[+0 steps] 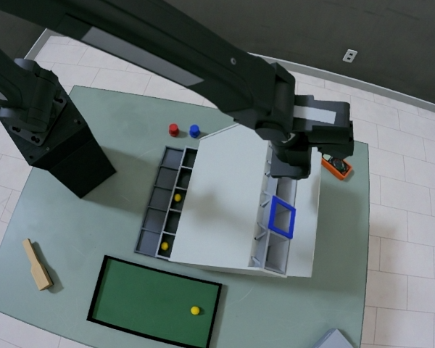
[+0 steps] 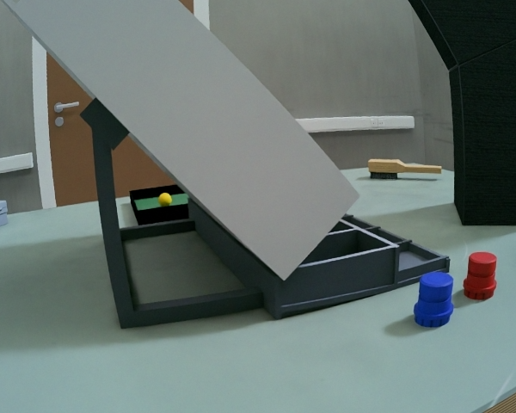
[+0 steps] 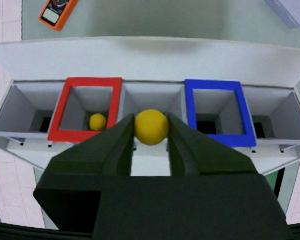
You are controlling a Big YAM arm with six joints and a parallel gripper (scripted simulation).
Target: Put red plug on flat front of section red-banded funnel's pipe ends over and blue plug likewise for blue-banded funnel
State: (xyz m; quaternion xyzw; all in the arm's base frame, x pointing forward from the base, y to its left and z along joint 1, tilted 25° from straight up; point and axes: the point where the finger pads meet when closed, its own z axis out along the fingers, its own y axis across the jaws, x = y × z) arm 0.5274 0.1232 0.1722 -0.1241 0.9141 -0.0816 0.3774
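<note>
My gripper point(image 3: 150, 120) is shut on a yellow marble point(image 3: 151, 126). It hangs above the middle funnel, between the red-banded funnel point(image 3: 92, 81) and the blue-banded funnel point(image 3: 212, 83) point(image 1: 280, 232). A second marble point(image 3: 97, 121) sits inside the red-banded funnel. The white cover point(image 1: 221, 202) point(image 2: 205, 133) hides the pipes. Two marbles point(image 1: 177, 197) point(image 1: 164, 245) lie in the third and fifth sections of the grey section row point(image 1: 160, 199). The red plug point(image 1: 173, 129) point(image 2: 480, 275) and blue plug point(image 1: 194, 130) point(image 2: 433, 298) stand upright on the table beside the row's far end.
The green tray point(image 1: 98, 277) holds one marble point(image 1: 194, 309) point(image 2: 164, 199). A wooden brush point(image 1: 37, 264) point(image 2: 400, 169) lies at the table's left. An orange multimeter point(image 1: 336, 166) point(image 3: 57, 12) lies behind the funnels. The arm's base point(image 1: 56, 149) stands at the left.
</note>
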